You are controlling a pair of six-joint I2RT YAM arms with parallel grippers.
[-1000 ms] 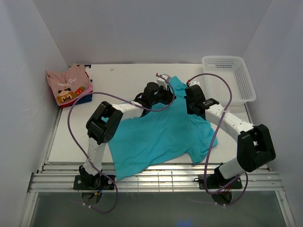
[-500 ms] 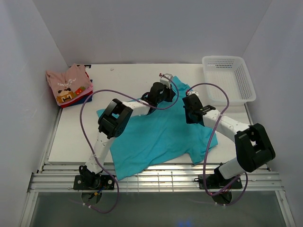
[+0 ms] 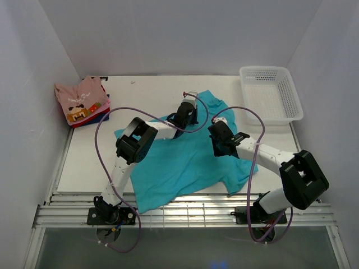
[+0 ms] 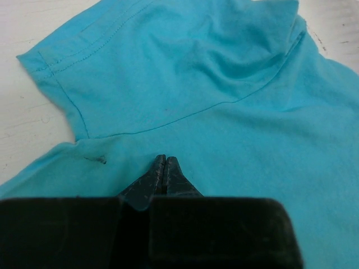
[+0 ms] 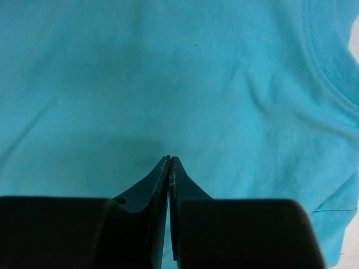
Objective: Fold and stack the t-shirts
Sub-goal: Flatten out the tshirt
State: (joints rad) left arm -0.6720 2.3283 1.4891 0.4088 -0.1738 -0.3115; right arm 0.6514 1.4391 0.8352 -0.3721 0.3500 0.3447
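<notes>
A teal t-shirt [image 3: 179, 165] lies spread flat in the middle of the table, collar toward the right. My left gripper [image 3: 179, 121] is shut and empty, its tips [image 4: 164, 158] low over the cloth beside the far sleeve [image 4: 73, 61]. My right gripper [image 3: 216, 147] is also shut and empty, tips [image 5: 170, 158] over the chest of the t-shirt [image 5: 168, 73], with the collar [image 5: 331, 67] to its right. Folded t-shirts [image 3: 83, 102] sit stacked at the back left: a pink one with a pixel-block graphic on top, with red and dark blue edges showing beneath.
A white mesh basket [image 3: 263, 70] stands at the back right. White walls close in the left, right and back sides. The table's front edge [image 3: 185, 197] runs under the shirt's near side, and purple cables loop over both arms.
My right gripper has moved from beside the collar toward the front left, over the shirt's chest. The left gripper has shifted slightly left. Both stayed shut.
</notes>
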